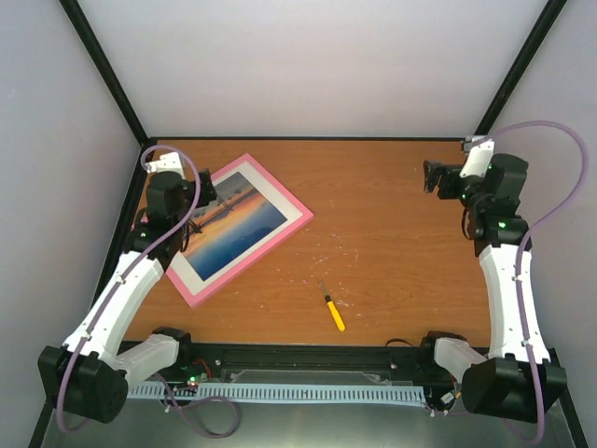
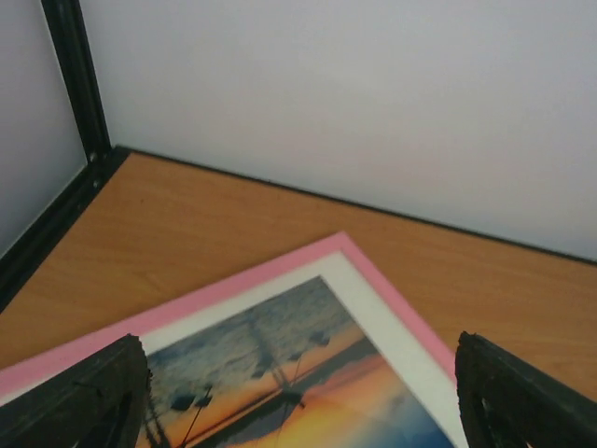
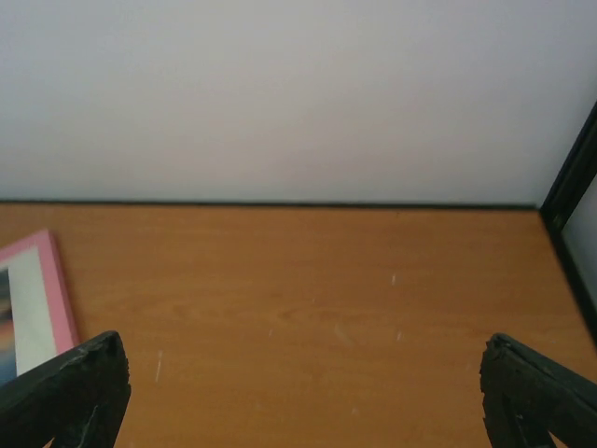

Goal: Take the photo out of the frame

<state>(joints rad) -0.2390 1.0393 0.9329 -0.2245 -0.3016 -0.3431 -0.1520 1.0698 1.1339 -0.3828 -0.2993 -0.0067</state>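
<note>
The pink frame [image 1: 297,207] lies face up, turned at an angle, on the left half of the wooden table. Inside it a white mat [image 1: 283,203] borders the orange-and-blue sunset photo [image 1: 235,224]. My left gripper [image 1: 201,189] is open and empty, hovering over the frame's far left part. In the left wrist view the photo [image 2: 280,373] and the frame's far corner [image 2: 340,241] show between the fingers [image 2: 89,397]. My right gripper [image 1: 431,175] is open and empty at the far right, well away from the frame. The right wrist view shows only the frame's edge [image 3: 58,289] at the left.
A yellow-handled screwdriver [image 1: 331,307] lies on the table near the middle front. White walls and black corner posts [image 1: 110,77] bound the table at back and sides. A cable duct [image 1: 298,392] runs along the near edge between the arm bases.
</note>
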